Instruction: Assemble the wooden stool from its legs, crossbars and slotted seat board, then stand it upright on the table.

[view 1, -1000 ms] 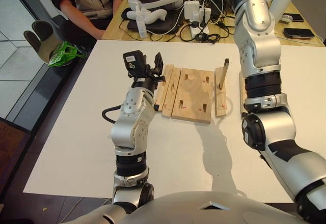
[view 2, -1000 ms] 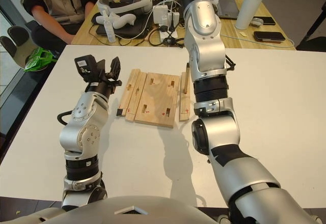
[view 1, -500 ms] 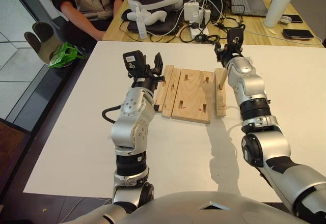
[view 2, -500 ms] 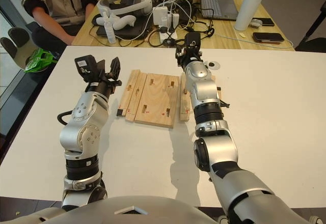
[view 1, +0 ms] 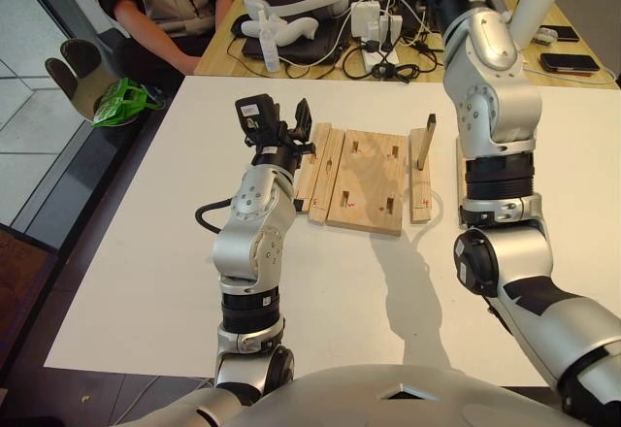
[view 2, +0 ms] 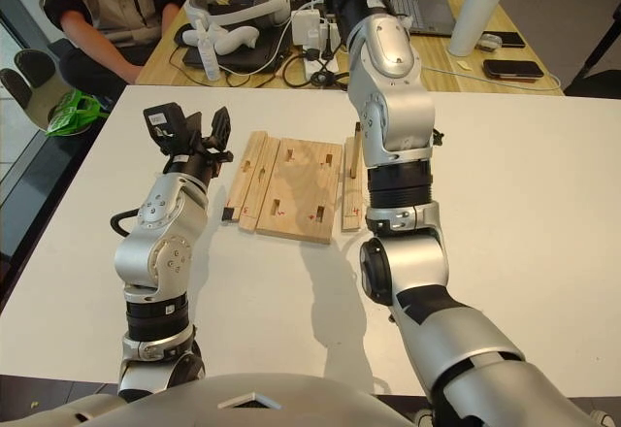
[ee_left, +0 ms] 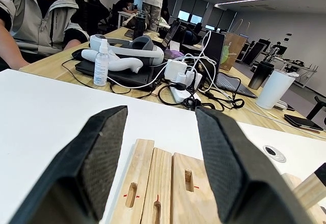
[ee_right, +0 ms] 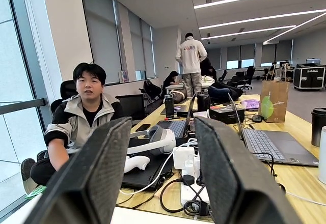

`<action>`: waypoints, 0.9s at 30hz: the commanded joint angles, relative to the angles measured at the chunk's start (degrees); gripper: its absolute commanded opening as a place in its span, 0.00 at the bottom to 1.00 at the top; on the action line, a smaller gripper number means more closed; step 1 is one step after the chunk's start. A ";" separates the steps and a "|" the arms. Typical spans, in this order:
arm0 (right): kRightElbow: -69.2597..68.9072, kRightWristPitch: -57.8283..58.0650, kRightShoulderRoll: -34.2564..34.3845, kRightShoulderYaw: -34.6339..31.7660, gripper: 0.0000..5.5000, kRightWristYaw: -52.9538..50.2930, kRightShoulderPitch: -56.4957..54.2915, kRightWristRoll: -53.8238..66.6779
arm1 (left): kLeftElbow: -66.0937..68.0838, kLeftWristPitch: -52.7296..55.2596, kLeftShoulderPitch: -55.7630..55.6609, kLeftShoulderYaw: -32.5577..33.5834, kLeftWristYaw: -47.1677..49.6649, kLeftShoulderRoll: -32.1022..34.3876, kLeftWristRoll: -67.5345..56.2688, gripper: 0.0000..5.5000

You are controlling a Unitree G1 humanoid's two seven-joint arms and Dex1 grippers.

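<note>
Table (view 1: 146,252): slotted boards (ee_left: 159,180) before left fingers (ee_left: 99,158)

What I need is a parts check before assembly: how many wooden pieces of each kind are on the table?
Wide slotted seat board: 1
Narrow slotted strips lying flat, two left of the board and one right: 3
Upright stick rising from the right strip: 1
Total: 5 clearly in view; the right arm may hide more.

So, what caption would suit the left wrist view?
Open left gripper facing slotted wooden boards on a white table.
</note>
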 commanded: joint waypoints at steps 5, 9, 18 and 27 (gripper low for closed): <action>14.64 5.47 -0.06 0.66 0.41 -1.14 11.45 -1.83 | 0.81 0.23 -0.67 -0.33 -0.11 -0.60 0.18 0.45; 16.00 6.20 -0.29 1.56 0.41 -0.38 14.13 -2.19 | 0.97 0.19 -0.80 -0.29 -0.21 -0.55 0.18 0.45; 6.74 3.15 -0.01 0.77 0.41 -1.40 12.85 -1.12 | 0.89 0.08 -1.29 -0.04 -0.04 -0.54 0.17 0.45; -5.65 2.53 1.01 -1.82 0.41 -3.49 12.58 1.34 | 0.76 -0.20 -0.87 0.11 0.06 -0.51 0.46 0.45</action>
